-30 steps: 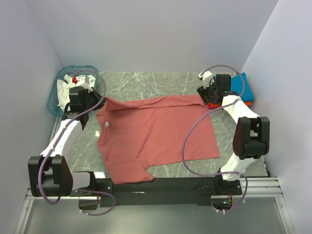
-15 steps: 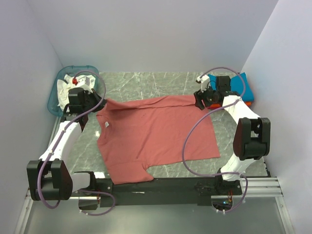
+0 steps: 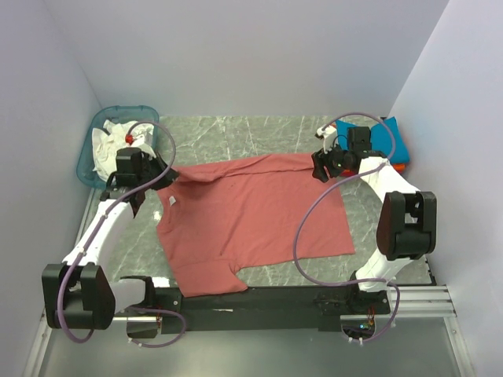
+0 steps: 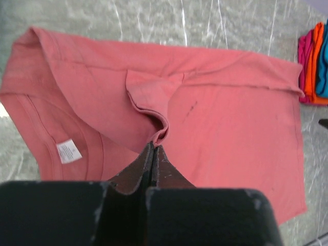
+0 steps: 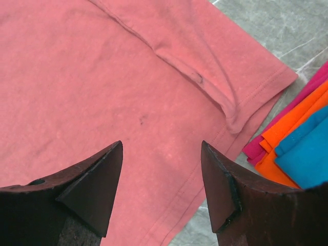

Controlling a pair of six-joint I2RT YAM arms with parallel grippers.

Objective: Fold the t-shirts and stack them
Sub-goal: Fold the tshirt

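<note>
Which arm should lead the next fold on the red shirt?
Left. The left claw is shut on a raised pinch of the red shirt, so it can probably pull the fold over at once. The right claw hangs open over the shirt's corner beside the folded stack, gripping nothing.

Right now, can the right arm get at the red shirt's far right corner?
Probably yes. The right gripper hangs open just above the red shirt near that corner, with nothing between them. The stack of folded shirts lies close beside it, so it could be brushed.
</note>
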